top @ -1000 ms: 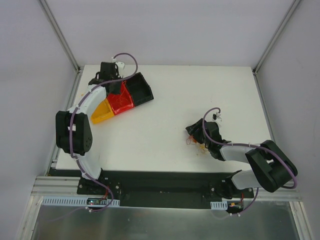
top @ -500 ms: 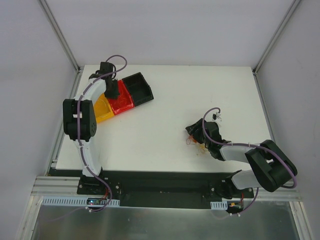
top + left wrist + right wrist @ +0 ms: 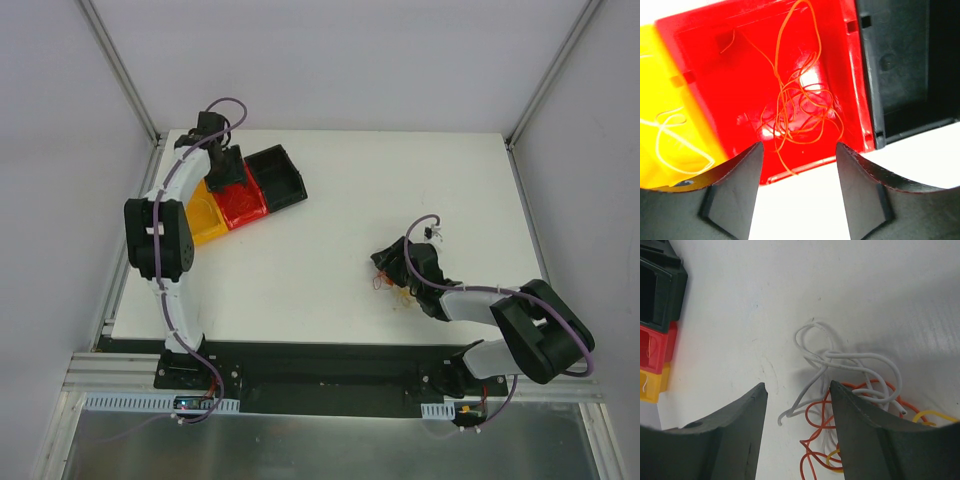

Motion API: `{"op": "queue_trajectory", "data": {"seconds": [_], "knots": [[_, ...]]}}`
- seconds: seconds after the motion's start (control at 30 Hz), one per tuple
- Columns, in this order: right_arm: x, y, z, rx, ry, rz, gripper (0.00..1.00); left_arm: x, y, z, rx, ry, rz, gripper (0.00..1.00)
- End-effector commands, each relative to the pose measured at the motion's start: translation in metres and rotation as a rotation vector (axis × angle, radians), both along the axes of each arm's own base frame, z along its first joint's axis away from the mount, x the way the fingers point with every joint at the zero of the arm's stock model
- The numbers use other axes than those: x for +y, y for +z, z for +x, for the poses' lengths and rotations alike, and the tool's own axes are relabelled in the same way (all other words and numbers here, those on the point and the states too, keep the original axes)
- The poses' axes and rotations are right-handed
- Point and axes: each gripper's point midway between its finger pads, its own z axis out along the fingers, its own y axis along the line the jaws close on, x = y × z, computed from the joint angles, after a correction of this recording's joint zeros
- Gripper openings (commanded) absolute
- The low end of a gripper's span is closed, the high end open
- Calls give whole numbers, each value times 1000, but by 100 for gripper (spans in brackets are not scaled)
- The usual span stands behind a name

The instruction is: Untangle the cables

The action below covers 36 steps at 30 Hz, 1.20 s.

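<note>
Over the tray (image 3: 292, 172) at the far left of the table (image 3: 420, 180), the left gripper (image 3: 799, 150) hangs just above the red compartment (image 3: 705, 75). Its fingers stand apart with nothing between them. 1 orange wire (image 3: 802, 110) lies loosely looped on that compartment's floor. A pale wire (image 3: 675, 145) lies alone in the yellow compartment (image 3: 655, 90) beside it, and the black compartment (image 3: 905, 60) sits on the red one's other side.

Well to the right of the tray and nearer the arm bases, the rest of the cables (image 3: 855, 390) sit in a small knot on the bare table. The right gripper (image 3: 797, 386) is poised over them, jaws wide and gripping nothing. A white wire (image 3: 840, 357) loops across orange loops (image 3: 815, 445) and a yellow strand (image 3: 935, 415), and its free end lies between the 2 fingers.

I'd say the next step is to draw out 1 more strand. The white free end looks the best place to pinch: take that strand alone, then pull slowly away from the orange loops so they aren't dragged along. If the knot lifts with it, the left gripper could come across from the tray and pin it.

The left arm rises from its base, folds at the elbow on the tray's near-left side and bends its wrist down over the tray. The right arm lies low and folded, its forearm stretched toward the tray, wrist tipped down at the knot.
</note>
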Motion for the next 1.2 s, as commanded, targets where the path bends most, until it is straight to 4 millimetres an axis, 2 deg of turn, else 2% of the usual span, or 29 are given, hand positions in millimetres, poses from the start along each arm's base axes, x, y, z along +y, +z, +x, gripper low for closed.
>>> {"op": "queue_trajectory", "data": {"seconds": [0.0, 0.13, 0.2, 0.3, 0.37, 0.47, 0.53, 0.6, 0.67, 0.77, 0.87, 1.03, 1.17], "knots": [[8, 5, 0, -14, 66, -23, 57, 2, 90, -15, -176, 19, -30, 62], [21, 21, -3, -88, 150, -61, 57, -5, 119, -39, -250, -7, -70, 68], [26, 30, -7, -132, 185, -84, 58, -22, 123, -53, -288, -71, -133, 68], [22, 46, -12, -168, 205, -131, 58, -68, 128, -72, -339, -244, -214, 68], [4, 51, -22, -118, 188, -213, 59, -107, 123, -89, -325, -390, -232, 67], [-40, 63, -34, -70, 87, -339, 65, -165, 109, -122, -269, -575, -308, 67], [-62, 62, -43, -26, 59, -337, 66, -203, 101, -147, -225, -685, -392, 68], [-70, 57, -56, 1, 73, -308, 67, -239, 90, -175, -160, -791, -459, 68], [-82, 52, -64, 17, 65, -327, 67, -263, 81, -198, -98, -867, -502, 72], [-96, 49, -68, 23, 80, -376, 69, -286, 66, -224, -50, -948, -489, 72], [-96, 41, -68, 74, 143, -390, 69, -296, 61, -239, -25, -995, -496, 71], [-100, 19, -77, 273, 146, -358, 66, -300, 62, -248, -28, -1022, -493, 71], [-96, 9, -84, 332, 123, -312, 61, -304, 66, -255, -30, -1043, -500, 71]]}}
